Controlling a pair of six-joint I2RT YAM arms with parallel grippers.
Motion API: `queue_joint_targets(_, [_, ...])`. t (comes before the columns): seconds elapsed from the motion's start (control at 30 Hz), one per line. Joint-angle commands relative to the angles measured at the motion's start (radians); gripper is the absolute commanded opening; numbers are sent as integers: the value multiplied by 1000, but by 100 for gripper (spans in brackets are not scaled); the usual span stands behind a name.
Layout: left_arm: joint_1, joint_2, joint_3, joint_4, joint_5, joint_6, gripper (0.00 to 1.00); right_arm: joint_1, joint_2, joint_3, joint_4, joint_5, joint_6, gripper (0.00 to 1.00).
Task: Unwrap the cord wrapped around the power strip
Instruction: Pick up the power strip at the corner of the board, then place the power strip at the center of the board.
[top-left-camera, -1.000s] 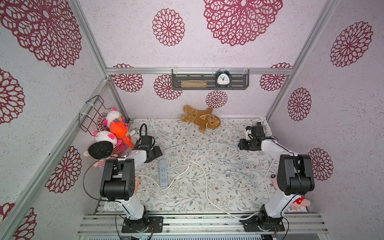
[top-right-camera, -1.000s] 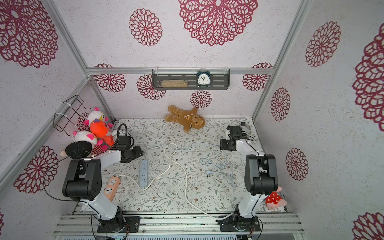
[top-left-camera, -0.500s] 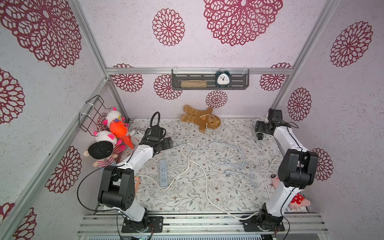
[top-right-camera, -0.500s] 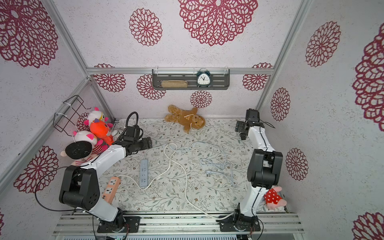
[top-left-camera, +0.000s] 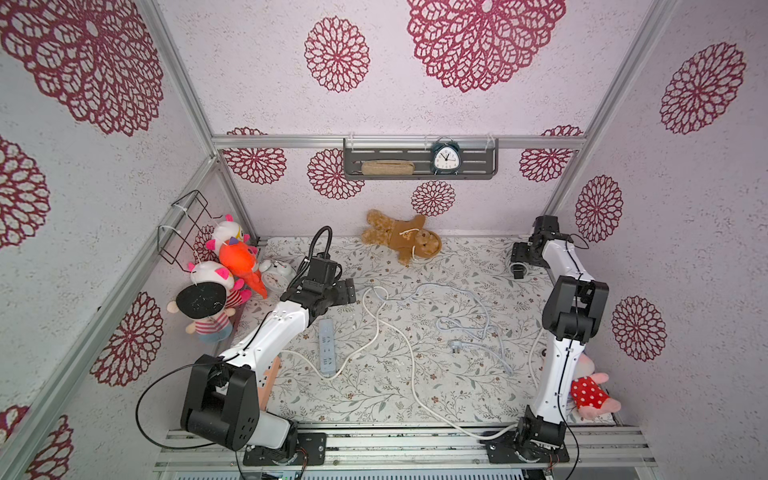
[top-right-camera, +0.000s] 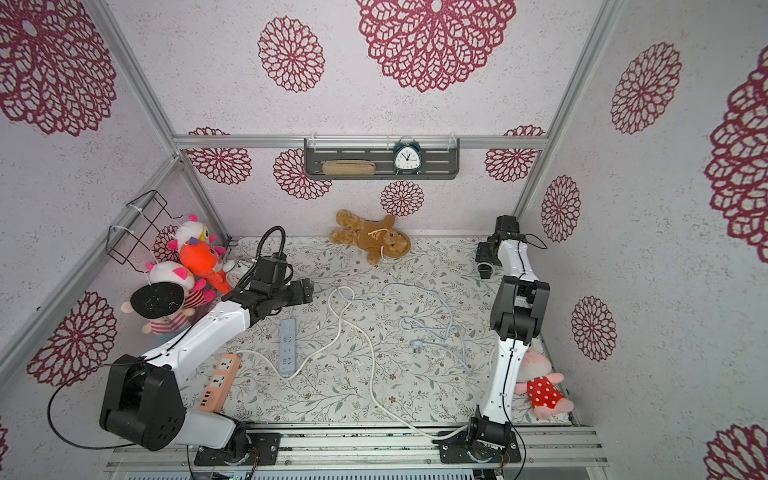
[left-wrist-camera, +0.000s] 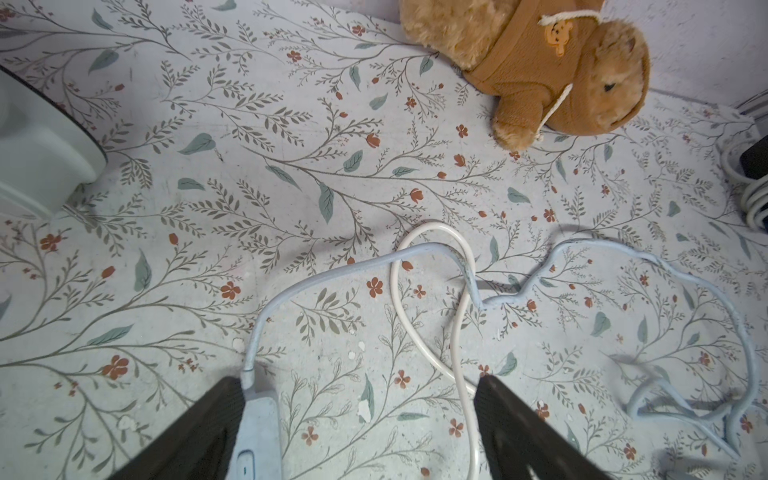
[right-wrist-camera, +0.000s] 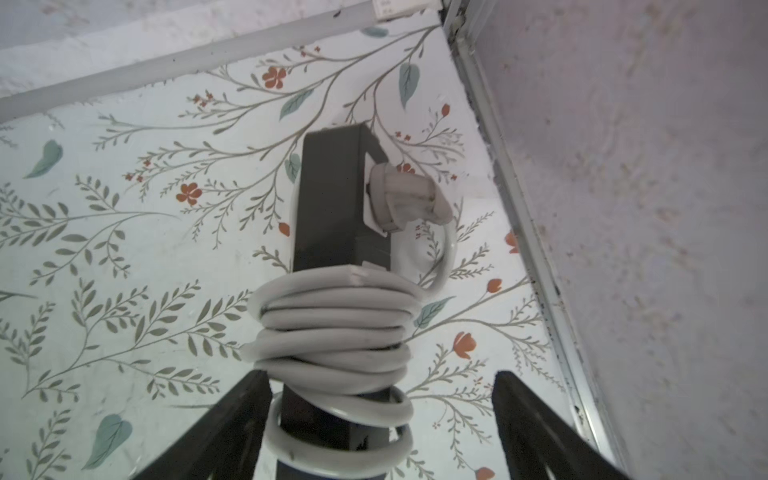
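Nearest me, beside the left arm's base, a peach-orange rectangular power strip (top-right-camera: 218, 382) lies on the floral-printed mat (top-right-camera: 332, 395). A little further in lies a slim pale blue power strip (top-left-camera: 327, 347). Its thin pale blue cord (left-wrist-camera: 345, 267) is spread loose across the middle of the mat and ends in a small pale plug (top-left-camera: 455, 345). A thick white cable (left-wrist-camera: 432, 226) comes in from the front rail and crosses that cord.

My left gripper (left-wrist-camera: 359, 380) hangs over the blue strip's far end, jaws wide apart and gripping nothing. One finger (left-wrist-camera: 216, 415) is well above the strip's end, not touching it.

Further back, a brown plush teddy bear (top-left-camera: 401, 241) lies by the rear wall. In the far right corner, close to the side wall, sits the black rectangular power strip (right-wrist-camera: 328, 199). A grey-white round cord (right-wrist-camera: 332, 332) is wound around it in several turns, and its plug head (right-wrist-camera: 405, 199) sits on the strip's side. My right gripper (right-wrist-camera: 380, 374) is spread open with a finger on each side of the coil, not clamped on it.
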Motion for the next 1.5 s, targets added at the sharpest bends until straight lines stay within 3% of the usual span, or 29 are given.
queue_joint_targets(0.0, [-7, -29, -5, -5, -1, -27, 91, 2, 40, 23, -38, -52, 18, 86])
queue_joint_targets(0.13, [-16, -34, -7, 0, 2, -41, 91, 4, 63, 22, -29, -104, 42, 83])
queue_joint_targets(0.3, [-27, -19, 4, 0, -3, -43, 91, 4, 64, 23, -10, -116, 65, 72])
queue_joint_targets(0.53, [-44, 4, 11, 28, 6, -20, 91, 4, -5, -14, -28, -158, 71, 46])
queue_joint_targets(0.73, [-44, 29, 55, 31, 37, -25, 91, 23, -215, -203, 35, -136, 61, 19])
queue_joint_targets(0.97, [-44, 12, 71, 32, 36, -46, 91, 149, -496, -417, 67, -104, 61, 16])
queue_joint_targets(1.2, [-45, -18, 22, 58, 41, -102, 89, 431, -736, -730, 179, -38, 177, 14])
queue_joint_targets(1.33, [-43, -27, -6, 68, 28, -107, 88, 568, -769, -866, 247, -28, 282, 15])
queue_joint_targets(1.47, [-43, -10, -9, 82, 37, -110, 88, 649, -712, -909, 288, -12, 335, 16])
